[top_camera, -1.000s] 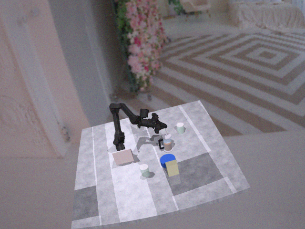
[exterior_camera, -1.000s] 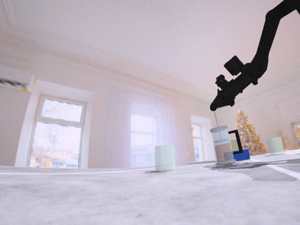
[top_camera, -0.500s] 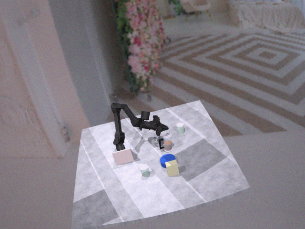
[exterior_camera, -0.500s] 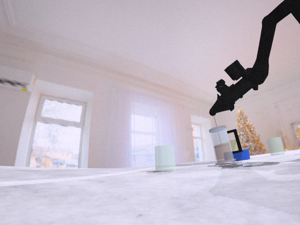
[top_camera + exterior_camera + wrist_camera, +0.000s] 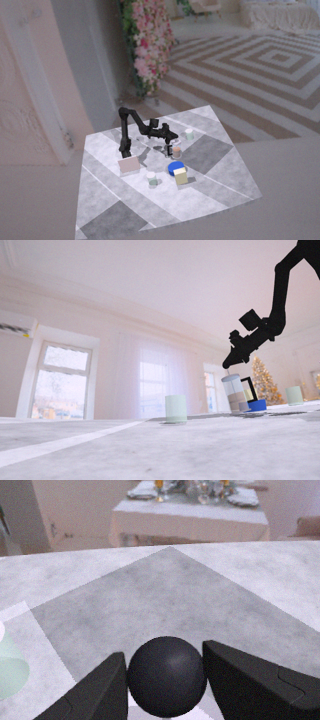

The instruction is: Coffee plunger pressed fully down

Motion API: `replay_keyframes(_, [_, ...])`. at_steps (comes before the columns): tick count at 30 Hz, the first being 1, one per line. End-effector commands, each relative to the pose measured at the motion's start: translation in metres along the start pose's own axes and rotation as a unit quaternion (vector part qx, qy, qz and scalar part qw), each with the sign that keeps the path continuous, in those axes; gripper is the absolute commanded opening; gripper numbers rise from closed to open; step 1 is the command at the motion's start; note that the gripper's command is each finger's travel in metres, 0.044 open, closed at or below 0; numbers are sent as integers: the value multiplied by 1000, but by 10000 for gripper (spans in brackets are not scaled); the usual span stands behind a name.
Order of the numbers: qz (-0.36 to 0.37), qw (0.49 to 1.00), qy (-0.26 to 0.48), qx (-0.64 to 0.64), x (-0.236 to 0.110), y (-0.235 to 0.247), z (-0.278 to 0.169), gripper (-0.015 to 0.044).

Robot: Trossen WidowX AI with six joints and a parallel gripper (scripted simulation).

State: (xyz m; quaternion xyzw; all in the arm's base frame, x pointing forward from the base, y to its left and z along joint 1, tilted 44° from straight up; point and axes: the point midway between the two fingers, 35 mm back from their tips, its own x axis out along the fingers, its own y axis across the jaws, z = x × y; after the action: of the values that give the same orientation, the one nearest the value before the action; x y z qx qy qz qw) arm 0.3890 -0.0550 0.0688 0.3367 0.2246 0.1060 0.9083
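A black robot arm's claw (image 5: 167, 675) is seen closed narrowly on the round black plunger knob (image 5: 166, 675), which is held between the two dark fingers with both inner faces touching it. Directly beneath the claw, the coffee press (image 5: 234, 392), a clear cylinder with brownish liquid in its lower part and a black handle (image 5: 250, 388) on its far side, is shown standing on the grey patterned table (image 5: 214, 186). A short length of thin rod (image 5: 228, 371) is visible between the knob and the lid, so the plunger is judged to be not yet fully down.

In the low exterior view the press appears to lean, though whether this is true tilt or lens distortion cannot be told. The claw is angled rather than vertical, so any sideways component in the downward push could tip or slide the press. Just beyond the press, a blue disc (image 5: 175, 167) and a cream block (image 5: 180, 175) could be struck if it slid. A pale green cup (image 5: 189, 134) stands near the claw's other side. A sideways retreat could also drag the press.
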Motion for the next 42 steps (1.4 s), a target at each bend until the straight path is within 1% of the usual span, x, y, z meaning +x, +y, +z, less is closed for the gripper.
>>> replay_keyframes(1, [6,999,35,18,8,1,-23,123])
replay_keyframes(42, [6,999,34,18,9,-4,-20,123])
